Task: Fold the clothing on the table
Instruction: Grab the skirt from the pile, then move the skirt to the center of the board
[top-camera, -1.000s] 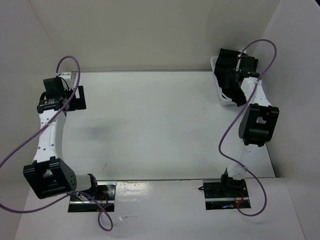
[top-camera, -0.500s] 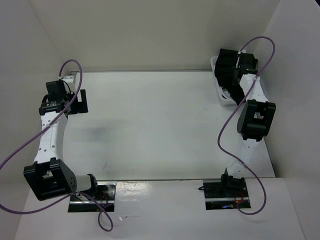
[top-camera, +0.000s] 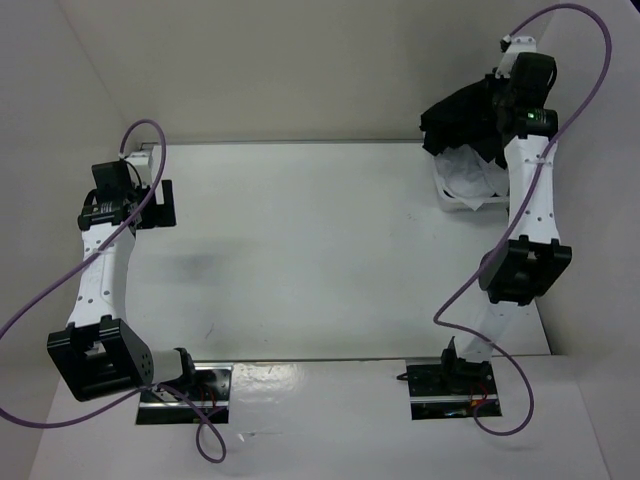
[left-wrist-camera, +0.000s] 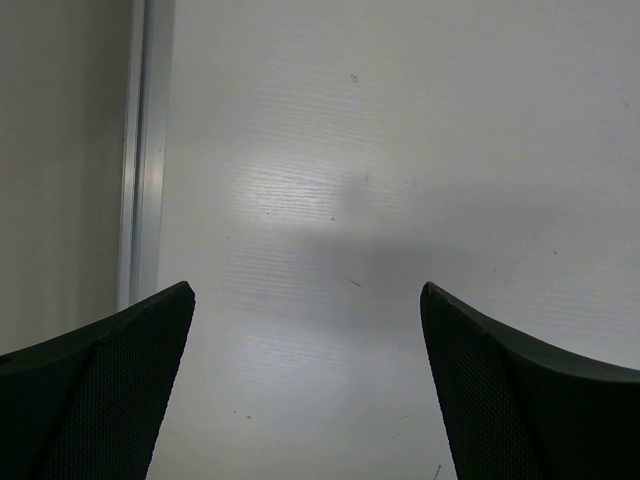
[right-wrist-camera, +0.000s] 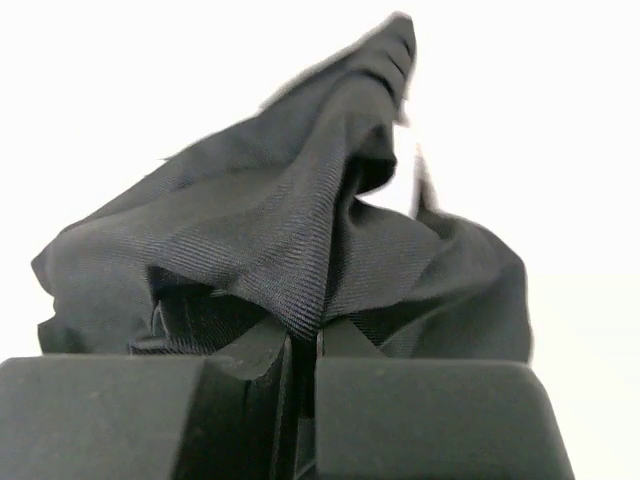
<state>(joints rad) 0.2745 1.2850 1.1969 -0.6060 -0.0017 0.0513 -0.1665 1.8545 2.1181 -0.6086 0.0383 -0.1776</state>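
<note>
Right gripper (right-wrist-camera: 303, 348) pinching bunched fold of clothing (right-wrist-camera: 290, 230), jaws nearly together on black fabric. Clothing hanging in crumpled mass right above basket (top-camera: 450, 205); cannot tell whether lowest folds are touching it. White garment (top-camera: 470, 177) lying inside basket. My left gripper (left-wrist-camera: 305, 295) standing wide, gripping nothing, hovering over bare tabletop (top-camera: 320, 250), well apart from basket, on opposite side, beside rail (left-wrist-camera: 145, 150).
</note>
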